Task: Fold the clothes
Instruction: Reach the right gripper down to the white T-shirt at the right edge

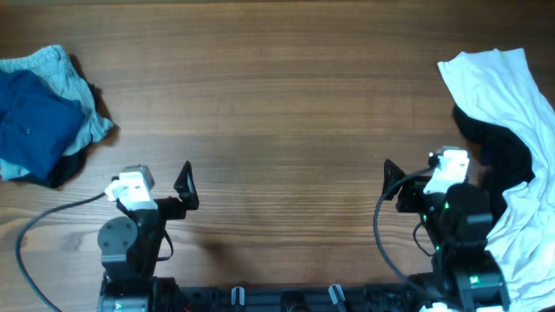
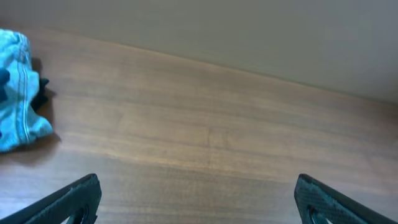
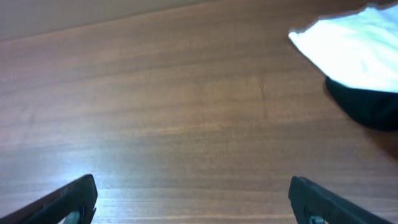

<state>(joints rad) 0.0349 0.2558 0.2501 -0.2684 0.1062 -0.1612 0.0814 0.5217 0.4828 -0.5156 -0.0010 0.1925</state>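
Right now I am seeing a navy garment lying on a light-blue garment at the worktop's left edge. Along the worktop's near edge, the left pincer is standing wide with nothing in it, and the right pincer is gaping just as wide, likewise empty. At the worktop's right edge, a white shirt is draping over a black garment.

Left gripper and right gripper hang high over the table's near edge, jaws spread wide (both empty).
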